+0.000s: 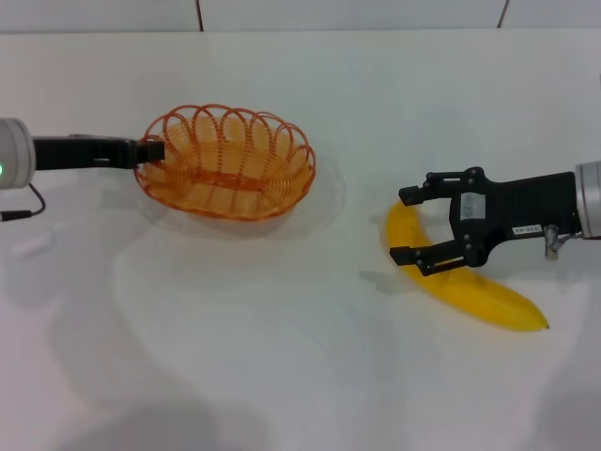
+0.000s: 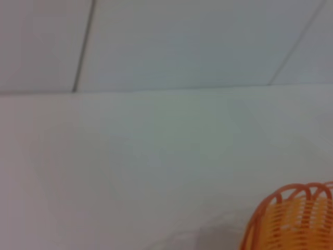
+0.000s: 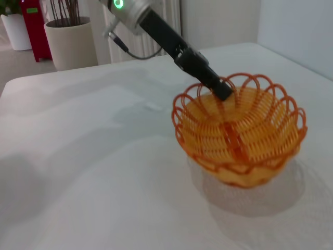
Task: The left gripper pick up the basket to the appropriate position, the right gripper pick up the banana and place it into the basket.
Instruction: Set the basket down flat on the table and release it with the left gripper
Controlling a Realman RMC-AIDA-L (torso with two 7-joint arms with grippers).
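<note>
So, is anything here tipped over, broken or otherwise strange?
Nothing stands out. The orange looped-wire basket sits upright and empty, the left tool at its rim. The smooth yellow banana lies whole on the white table, below the open fingers of the right tool.

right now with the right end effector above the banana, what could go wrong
1. The right end effector hovers above the banana near one end, fingers open, so the long free end may droop or swing once lifted.
2. The left end effector grips the basket only at its rim; the basket may tilt or slip.
3. The banana looks about as long as the basket, so it might catch the scalloped rim.
</note>
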